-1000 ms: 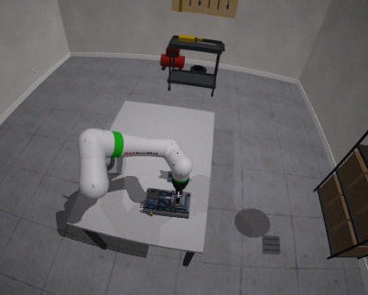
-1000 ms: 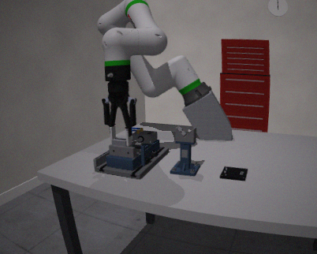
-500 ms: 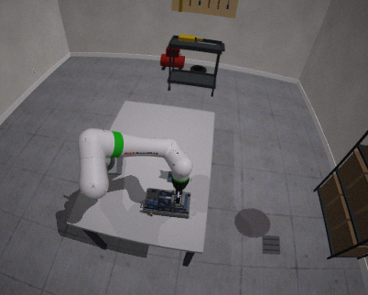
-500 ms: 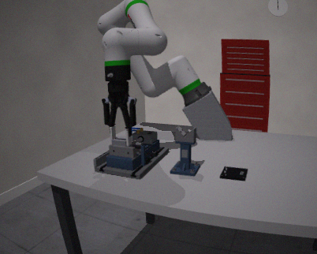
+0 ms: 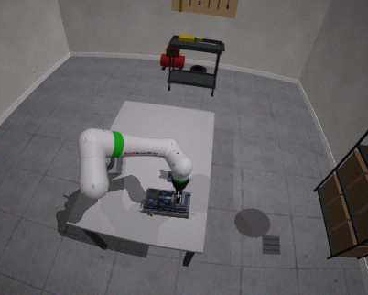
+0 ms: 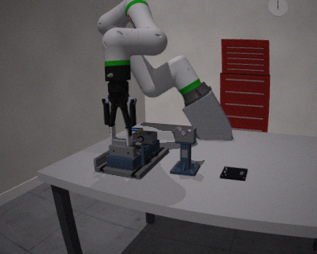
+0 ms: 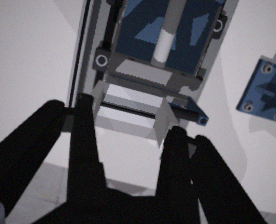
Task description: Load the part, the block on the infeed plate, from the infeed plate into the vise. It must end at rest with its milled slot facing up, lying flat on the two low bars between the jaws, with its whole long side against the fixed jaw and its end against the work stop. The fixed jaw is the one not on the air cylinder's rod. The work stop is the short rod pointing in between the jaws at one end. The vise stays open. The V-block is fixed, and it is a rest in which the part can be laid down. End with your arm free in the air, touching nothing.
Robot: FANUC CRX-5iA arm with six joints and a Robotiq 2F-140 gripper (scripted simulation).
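The claw [image 6: 118,132] hangs straight down over the vise [image 6: 125,157], pinching the grey block [image 7: 130,106] by its two ends, the block low between the jaws. Whether it rests on the bars cannot be told. Letting go here could leave it tilted, or short of the stop rod and fixed jaw. The fingertips could also scrape a jaw.

At centre left of the frame, the gripper [image 6: 119,132] is pointing straight down over the vise [image 6: 128,155], clamping the grey block [image 6: 120,141]. A blue stand [image 6: 185,159] and a black plate [image 6: 233,173] are sitting farther right on the table [image 6: 266,205].
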